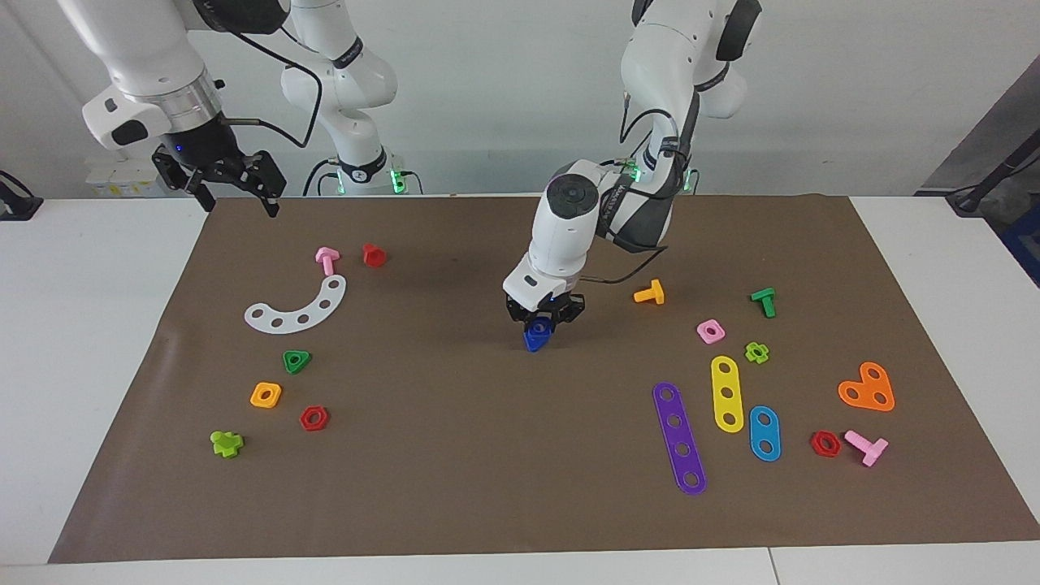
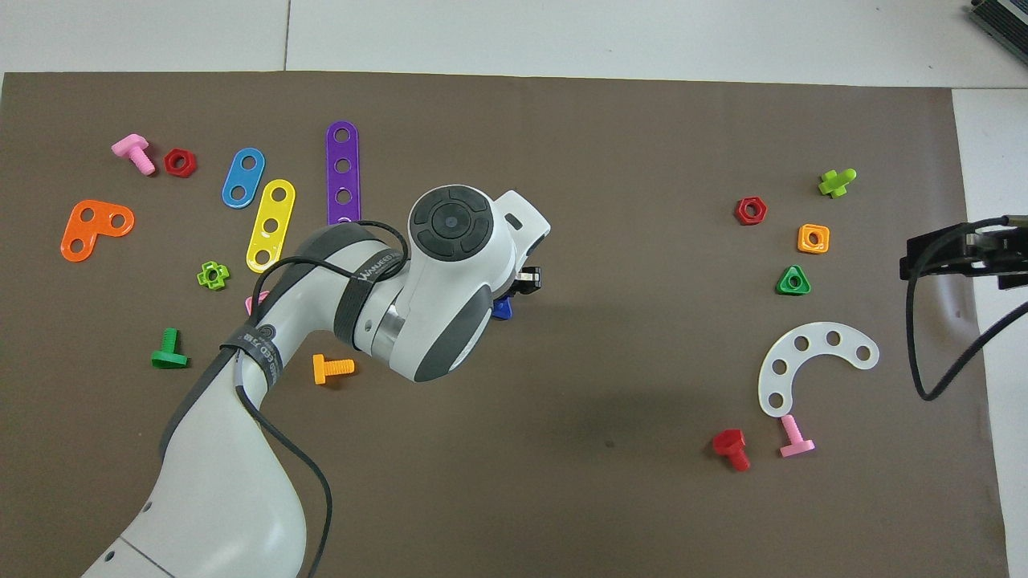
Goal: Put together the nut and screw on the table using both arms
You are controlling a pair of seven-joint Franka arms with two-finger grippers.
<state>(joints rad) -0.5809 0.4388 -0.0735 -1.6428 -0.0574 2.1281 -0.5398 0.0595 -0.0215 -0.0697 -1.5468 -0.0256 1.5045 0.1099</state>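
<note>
I am seeing the table (image 1: 97,341) carrying a brown mat (image 1: 487,455), with colourful toy nuts, bolts and strips lying scattered on it.

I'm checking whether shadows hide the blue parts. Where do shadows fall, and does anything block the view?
Facing view: a soft shadow lies on the mat nearer the robots than the left hand, and the nut and screw stay visible. Overhead view: the left arm covers nearly all of both; only a blue corner shows.
</note>
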